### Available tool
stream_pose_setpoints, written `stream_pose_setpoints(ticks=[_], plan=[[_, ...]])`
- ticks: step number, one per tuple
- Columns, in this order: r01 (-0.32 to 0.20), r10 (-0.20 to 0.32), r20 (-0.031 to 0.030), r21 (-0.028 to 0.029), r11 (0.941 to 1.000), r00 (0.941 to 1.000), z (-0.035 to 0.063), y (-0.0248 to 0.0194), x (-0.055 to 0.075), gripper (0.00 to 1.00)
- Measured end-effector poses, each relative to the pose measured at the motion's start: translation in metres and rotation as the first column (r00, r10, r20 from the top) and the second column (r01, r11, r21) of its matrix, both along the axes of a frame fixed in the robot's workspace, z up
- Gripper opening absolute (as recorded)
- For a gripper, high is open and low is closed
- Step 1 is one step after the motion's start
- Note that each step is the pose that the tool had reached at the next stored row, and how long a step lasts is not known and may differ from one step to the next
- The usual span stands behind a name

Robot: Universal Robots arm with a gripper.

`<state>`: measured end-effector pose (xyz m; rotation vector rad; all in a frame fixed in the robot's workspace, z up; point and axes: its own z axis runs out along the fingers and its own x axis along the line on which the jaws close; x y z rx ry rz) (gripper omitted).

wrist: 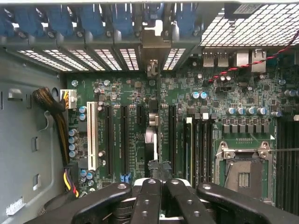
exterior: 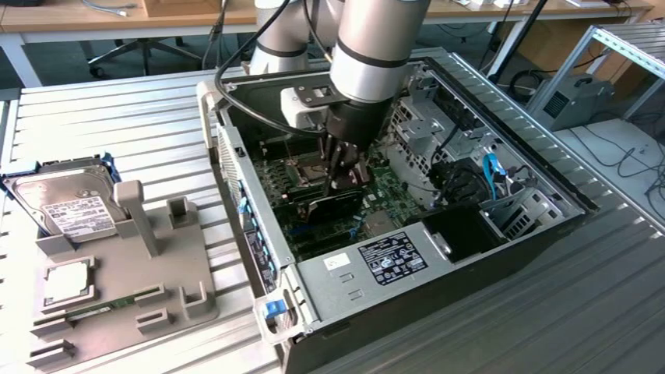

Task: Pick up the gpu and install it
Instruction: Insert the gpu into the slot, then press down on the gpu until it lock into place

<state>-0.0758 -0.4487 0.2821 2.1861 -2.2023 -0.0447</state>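
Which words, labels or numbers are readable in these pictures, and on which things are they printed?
No text can be read.
White label on the hard drive: print too small.
Black sticker and white sticker on the computer case: print too small.
Markings on the motherboard: too small to read.

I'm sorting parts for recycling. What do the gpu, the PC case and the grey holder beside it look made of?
gpu: green circuit board, likely fibreglass laminate, with dark, probably plastic, parts; held on edge in the shut gripper over the motherboard.
PC case: bare sheet metal, dull silver, with perforated and folded panels.
Grey holder: matte, uniform grey, blocky posts; looks like plastic, possibly printed.
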Motion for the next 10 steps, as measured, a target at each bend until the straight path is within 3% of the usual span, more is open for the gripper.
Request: stream_pose_setpoints(ticks=[7, 10], plan=[[0.000, 0.000, -0.0001, -0.0001, 1.0000, 1.0000, 0.0000, 0.0000, 0.000, 0.11], [0.000, 0.000, 0.0000, -0.0001, 1.0000, 1.0000, -0.0014, 0.0000, -0.015, 0.11]])
